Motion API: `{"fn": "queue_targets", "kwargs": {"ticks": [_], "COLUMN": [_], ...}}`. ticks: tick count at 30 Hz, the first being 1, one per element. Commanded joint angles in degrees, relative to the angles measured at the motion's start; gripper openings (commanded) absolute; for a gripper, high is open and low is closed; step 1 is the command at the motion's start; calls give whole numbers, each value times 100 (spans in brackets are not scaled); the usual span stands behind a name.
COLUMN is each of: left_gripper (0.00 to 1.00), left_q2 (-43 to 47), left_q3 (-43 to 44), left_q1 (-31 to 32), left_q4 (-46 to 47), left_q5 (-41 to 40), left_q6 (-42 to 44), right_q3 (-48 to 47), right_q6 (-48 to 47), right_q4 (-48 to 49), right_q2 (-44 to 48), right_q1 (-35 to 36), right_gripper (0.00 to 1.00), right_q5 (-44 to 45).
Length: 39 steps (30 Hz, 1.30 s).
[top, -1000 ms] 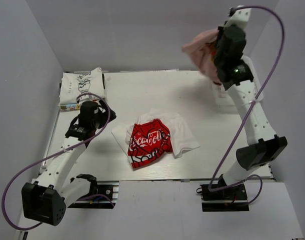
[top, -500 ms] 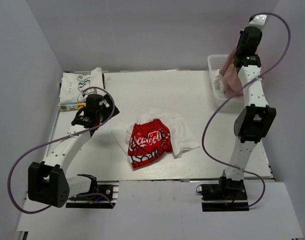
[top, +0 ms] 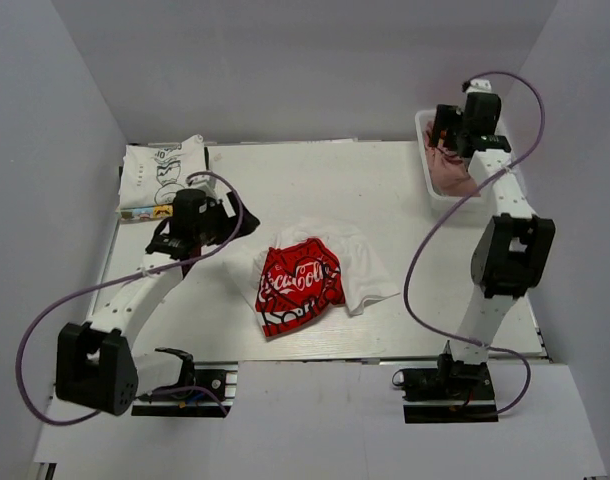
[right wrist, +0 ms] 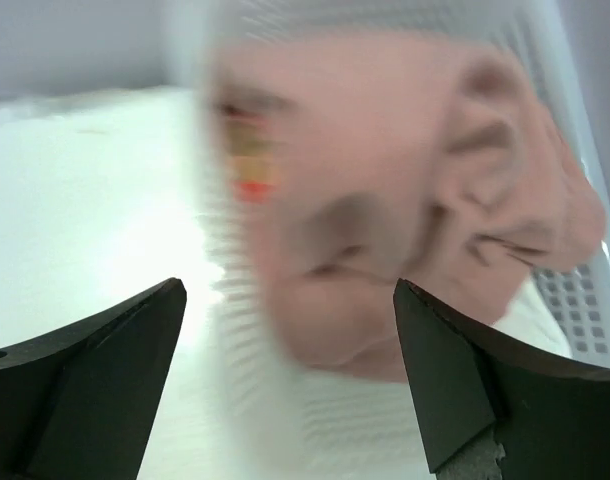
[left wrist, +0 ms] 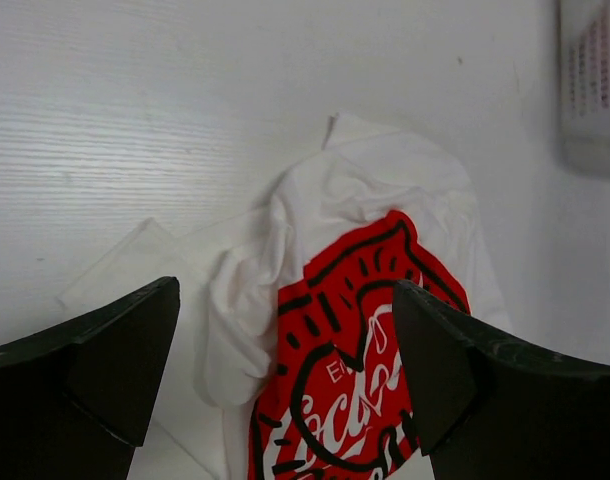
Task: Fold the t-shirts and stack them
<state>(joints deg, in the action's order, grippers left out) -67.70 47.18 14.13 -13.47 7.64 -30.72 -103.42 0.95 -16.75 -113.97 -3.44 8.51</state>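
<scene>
**A:** Where did each tee lie, reckoned from the hands?

**B:** The Coca-Cola tee (top: 300, 280) lay crumpled on the desk (top: 335, 180) just ahead of the left hand (left wrist: 285, 290). That hand's 2 fingers stood wide apart with nothing between them. The pink tee (top: 450, 172) sat bunched in the basket (top: 425, 125) right below the right hand (right wrist: 285, 290), which was also spread wide and empty. Its own view was blurred. The cartoon tee (top: 165, 175) lay close behind the left hand.

**A:** How would the Coca-Cola tee likely handle?

**B:** Probably light and limp. It would sag and drag rather than lift as 1 piece. A pinch on the white edge nearest the left hand, at a hem or shoulder seam, looked safer than the bunched print. There, 2 layers might come up together.
</scene>
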Motion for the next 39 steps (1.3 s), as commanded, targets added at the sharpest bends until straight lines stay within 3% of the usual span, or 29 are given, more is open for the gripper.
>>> {"fn": "queue_targets", "kwargs": {"ticks": [1, 4, 7, 10, 14, 16, 23, 29, 31, 33, 34, 35, 39], "left_gripper": [96, 96, 91, 76, 48, 0, 0, 0, 0, 0, 0, 0, 0], "left_q2": [-645, -1385, -1895, -2193, -2510, -2563, -2116, -1686, -1510, -1422, -1360, -1360, -1018], "left_q3": [-51, 106, 476, 679, 731, 679, 679, 679, 731, 784, 854, 1020, 1749], "left_q1": [159, 326, 467, 590, 723, 836, 942, 995, 995, 995, 995, 995, 995], "left_q4": [310, 398, 118, 55, -58, -59, -59, -112, -112, -112, -172, -173, -603], "left_q5": [1283, 1697, 1250, 1170, 1029, 889, 695, 590, 590, 590, 590, 590, 118], "left_q6": [242, 365, 549, 611, 611, 611, 611, 725, 725, 778, 778, 839, 1015], "right_q3": [398, 1154, 1929, 2762, 3230, 3441, 3583, 3566, 3495, 3416, 3425, 3459, 3381], "right_q6": [-262, -131, 107, 64, 151, 168, 247, 502, 546, 564, 521, 503, 423], "right_q4": [147, 129, 120, 146, 67, 67, 243, 401, 392, 357, 444, 488, 892], "right_q2": [1552, 1966, 2151, 2265, 2055, 1818, 1221, 553, 481, 498, 769, 928, 2535], "right_q1": [826, 1266, 1548, 1803, 2233, 2409, 2875, 3086, 3113, 3139, 3200, 3201, 3306], "right_gripper": [90, 90, 90, 90, 90, 90, 90, 85, 75, 25, 6, 0, 0], "right_q5": [-753, -1211, -1527, -1765, -1555, -1467, -1195, 132, 212, 54, -146, -192, -193]}}
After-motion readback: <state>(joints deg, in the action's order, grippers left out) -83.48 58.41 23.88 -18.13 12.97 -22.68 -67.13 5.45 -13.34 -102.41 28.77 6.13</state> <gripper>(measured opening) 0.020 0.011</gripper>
